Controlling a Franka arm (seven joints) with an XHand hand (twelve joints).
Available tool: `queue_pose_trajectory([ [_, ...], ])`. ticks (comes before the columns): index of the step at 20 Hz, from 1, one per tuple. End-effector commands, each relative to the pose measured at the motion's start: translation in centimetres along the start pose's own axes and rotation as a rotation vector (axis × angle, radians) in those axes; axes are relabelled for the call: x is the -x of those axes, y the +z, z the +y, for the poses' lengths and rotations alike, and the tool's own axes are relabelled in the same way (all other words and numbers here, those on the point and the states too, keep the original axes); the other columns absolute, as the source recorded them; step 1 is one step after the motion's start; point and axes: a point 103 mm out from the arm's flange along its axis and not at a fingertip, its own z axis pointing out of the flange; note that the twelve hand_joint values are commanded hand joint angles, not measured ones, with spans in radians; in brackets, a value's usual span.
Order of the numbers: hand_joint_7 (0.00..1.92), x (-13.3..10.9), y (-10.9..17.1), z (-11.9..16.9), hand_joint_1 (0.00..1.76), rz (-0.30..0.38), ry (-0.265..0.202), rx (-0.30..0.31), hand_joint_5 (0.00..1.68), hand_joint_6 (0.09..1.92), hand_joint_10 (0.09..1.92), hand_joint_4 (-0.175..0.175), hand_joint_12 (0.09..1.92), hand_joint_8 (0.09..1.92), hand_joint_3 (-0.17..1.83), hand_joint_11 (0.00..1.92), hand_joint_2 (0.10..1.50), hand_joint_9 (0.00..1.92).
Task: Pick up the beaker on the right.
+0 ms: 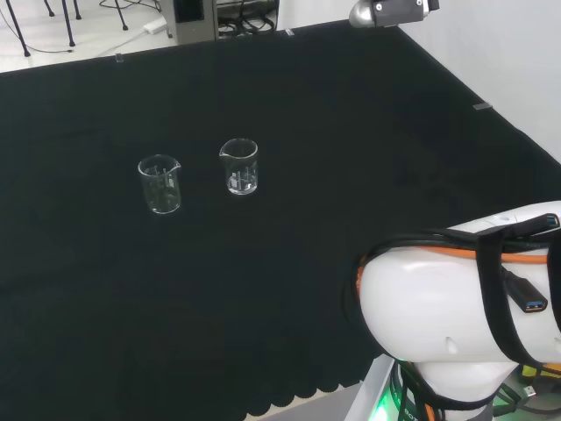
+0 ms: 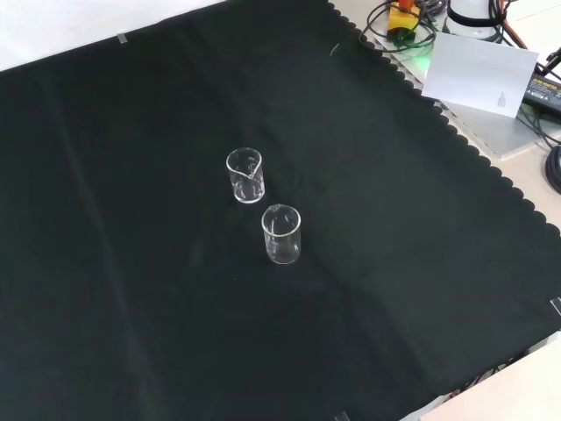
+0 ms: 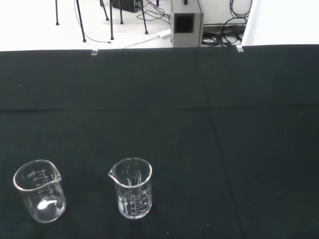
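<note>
Two clear glass beakers stand upright, near each other, left of centre in head view: right beaker [image 1: 239, 167], left beaker [image 1: 159, 184]. Black-clothed bench [image 1: 351, 132]. My robot hand's state: holding neither beaker; whether open or closed, cannot tell.

Two clear glass beakers [image 1: 159, 184] [image 1: 239, 166], one black cloth [image 1: 289, 281]

A clear glass beaker [image 1: 159, 184] stands upright on the black cloth [image 1: 289, 96], at the left in the head view. Beyond the far edge of the cloth, a grey box [image 3: 185, 22] stands on the white floor, with cables [image 3: 227, 36] lying just beside it.
</note>
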Motion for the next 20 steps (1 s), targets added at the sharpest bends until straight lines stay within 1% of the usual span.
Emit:
queue_pose_trajectory([
  [1,0.13,0.0,0.0,0.0,0.14,-0.008,-0.002,0.008,0.2,0.25,0.63,0.007,0.97,0.53,0.52,0.0,1.15,0.18],
  [3,0.14,0.3,0.2,0.2,0.11,-0.008,0.0,0.002,0.25,0.12,0.61,0.007,0.97,0.48,0.38,0.0,1.24,0.18],
  [5,0.15,0.6,0.5,0.4,0.1,-0.005,0.0,-0.002,0.27,0.09,0.6,0.007,0.97,0.46,0.31,0.0,1.27,0.18],
  [10,0.16,1.2,1.5,1.1,0.1,0.003,0.008,-0.021,0.28,0.09,0.6,0.008,0.97,0.46,0.29,0.0,1.28,0.19],
  [14,0.16,1.5,2.9,1.7,0.12,0.017,0.013,-0.035,0.27,0.09,0.6,0.007,0.97,0.46,0.27,0.0,1.26,0.19],
  [17,0.16,2.8,4.3,2.5,0.16,0.038,0.015,-0.05,0.26,0.09,0.61,0.005,0.97,0.46,0.25,0.0,1.23,0.19],
  [19,0.16,4.0,5.4,3.5,0.2,0.06,0.012,-0.066,0.25,0.09,0.61,0.004,0.98,0.46,0.24,0.0,1.2,0.19],
  [20,0.16,5.1,6.2,4.5,0.21,0.079,0.011,-0.08,0.25,0.09,0.61,0.004,0.98,0.46,0.23,0.0,1.19,0.19],
])
